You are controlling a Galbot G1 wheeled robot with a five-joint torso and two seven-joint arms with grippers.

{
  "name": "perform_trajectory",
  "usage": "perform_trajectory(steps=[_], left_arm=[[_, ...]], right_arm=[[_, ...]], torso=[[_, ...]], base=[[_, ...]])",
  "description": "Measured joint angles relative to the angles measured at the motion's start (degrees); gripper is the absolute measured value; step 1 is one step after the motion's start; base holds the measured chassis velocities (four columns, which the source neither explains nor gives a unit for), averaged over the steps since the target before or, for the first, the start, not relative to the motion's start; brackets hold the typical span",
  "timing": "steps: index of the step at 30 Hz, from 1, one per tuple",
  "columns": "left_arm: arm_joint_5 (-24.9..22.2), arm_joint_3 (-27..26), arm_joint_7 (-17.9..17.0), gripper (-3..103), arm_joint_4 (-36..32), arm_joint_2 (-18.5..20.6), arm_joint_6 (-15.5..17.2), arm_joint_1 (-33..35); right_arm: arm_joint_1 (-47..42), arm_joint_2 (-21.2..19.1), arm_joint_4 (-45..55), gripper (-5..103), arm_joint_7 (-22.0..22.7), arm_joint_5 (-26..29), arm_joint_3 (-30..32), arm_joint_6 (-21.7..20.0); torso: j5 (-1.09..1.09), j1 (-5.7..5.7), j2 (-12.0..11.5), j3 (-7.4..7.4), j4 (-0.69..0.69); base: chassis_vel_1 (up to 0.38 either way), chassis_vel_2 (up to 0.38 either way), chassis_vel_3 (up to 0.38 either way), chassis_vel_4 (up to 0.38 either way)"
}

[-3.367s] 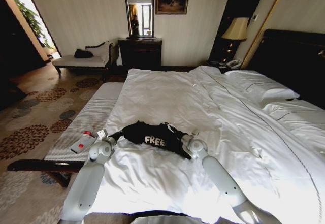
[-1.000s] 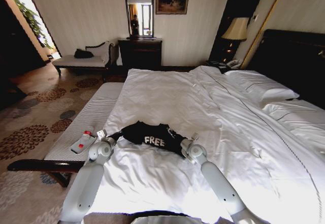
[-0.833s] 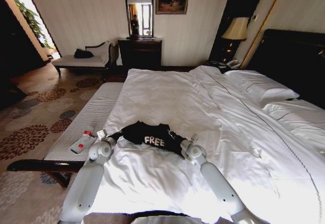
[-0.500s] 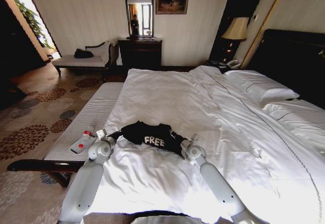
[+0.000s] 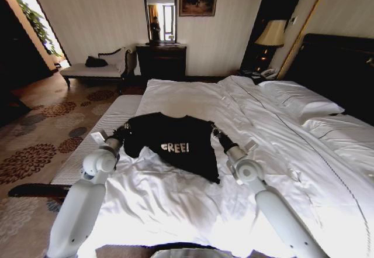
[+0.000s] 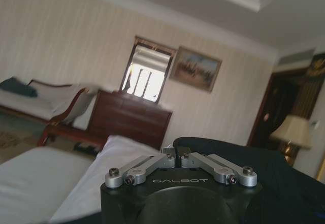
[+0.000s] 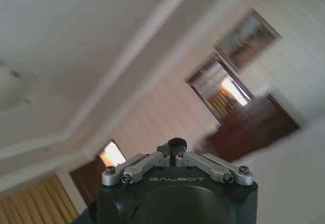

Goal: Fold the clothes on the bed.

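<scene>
Bedding in white covers the large double bed (image 5: pixel 193 103), its duvet rumpled into soft folds near the foot, pillows stacked up by the dark headboard (image 5: pixel 342 65). Alongside the bed's left edge runs a narrow striped bench (image 5: pixel 102 132), and past it a patterned carpet (image 5: pixel 41 135) spreads toward a chaise (image 5: pixel 96 69) and a dark wooden dresser (image 5: pixel 161 61) under a mirror; a lit lamp (image 5: pixel 272 34) stands in the corner by the headboard.

Over the near part of the duvet, the black T-shirt (image 5: pixel 175 141) is held up and stretched out wide between the two arms. Its top edge is pulled nearly straight from one gripper to the other, the cloth falling below in a slack sheet whose lower right corner droops to a point against the duvet. White "FREE!" lettering reads across the chest, facing the robot.

The left gripper (image 5: pixel 124 130) is at the shirt's left upper corner, above the bed's edge by the bench; from its wrist view the fingers (image 6: pixel 170 154) are drawn together, dark fabric bunched right at their tips. The right gripper (image 5: pixel 214 131) is at the opposite upper corner, over the middle of the bed, its fingers (image 7: pixel 172 150) likewise pinched together on a small dark knot of cloth.
</scene>
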Motion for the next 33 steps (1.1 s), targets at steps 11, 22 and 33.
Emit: perform_trajectory(steps=[11, 22, 33], left_arm=[[-12.07, -7.55, -1.9, 1, -11.13, 15.95, -2.04, -7.25], [-20.46, -6.96, -6.0, 1, -6.52, 23.64, -2.33, -17.98], [-22.72, -5.35, -6.17, 1, -4.24, 25.85, -1.83, -22.54]], right_arm=[[0.78, -13.3, 12.88, 0, -4.15, 6.99, 12.6, 4.83], [8.21, -24.66, 10.8, 0, -2.36, 10.12, 13.47, 7.98], [16.97, -28.82, 6.82, 0, -2.45, 11.37, 11.76, 8.03]], torso=[[0.01, -0.01, 0.0, 0.0, 0.0], [0.0, 0.01, 0.0, 0.01, -0.02], [0.0, 0.0, 0.0, 0.0, 0.0]], base=[[0.0, 0.0, 0.0, 0.0], [0.0, 0.0, 0.0, 0.0], [0.0, 0.0, 0.0, 0.0]])
